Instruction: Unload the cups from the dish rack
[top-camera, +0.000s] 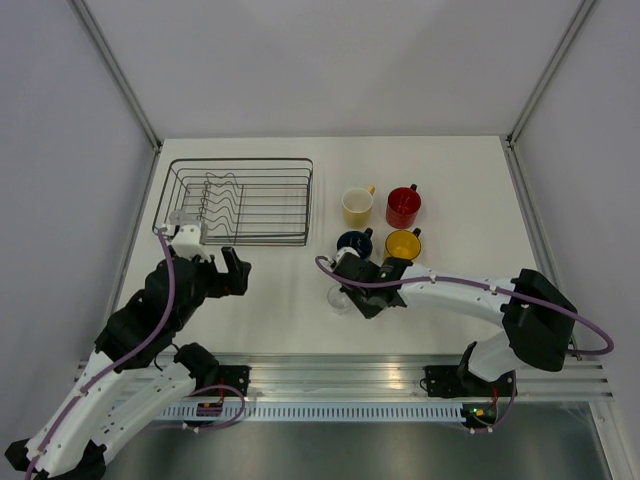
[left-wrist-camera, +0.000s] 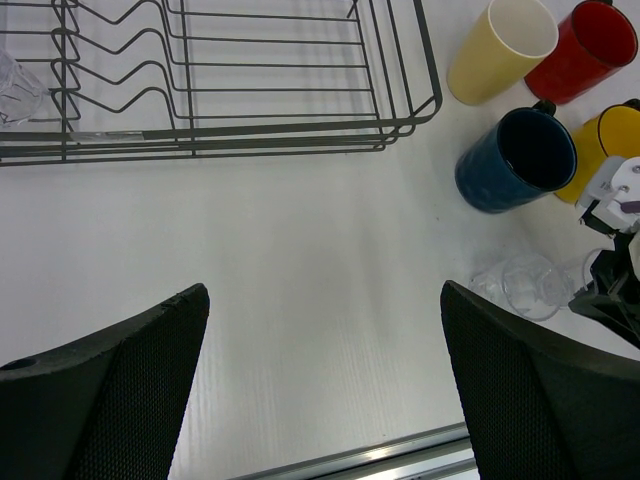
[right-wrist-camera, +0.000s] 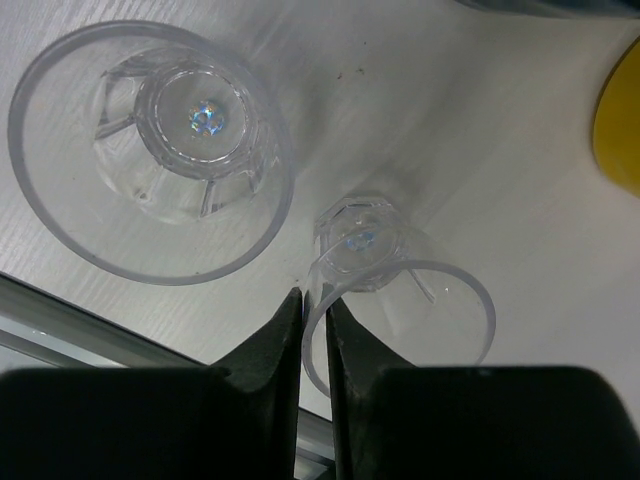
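The black wire dish rack (top-camera: 308, 200) stands at the back left; in the left wrist view (left-wrist-camera: 400, 125) one clear tumbler (left-wrist-camera: 15, 90) shows inside it at its left end. The cream mug (top-camera: 357, 206), red mug (top-camera: 403, 206), dark blue mug (top-camera: 353, 243) and yellow mug (top-camera: 402, 243) stand on the table right of the rack. My right gripper (right-wrist-camera: 315, 300) is shut on the rim of a tilted clear tumbler (right-wrist-camera: 360, 240), close beside another tumbler (right-wrist-camera: 150, 150) standing on the table. My left gripper (left-wrist-camera: 325, 290) is open and empty above bare table in front of the rack.
The metal rail of the table's near edge (left-wrist-camera: 400, 452) runs in front of both grippers. The yellow mug's rim (right-wrist-camera: 622, 130) is close to the right of the held tumbler. White walls close in the table at the left, back and right.
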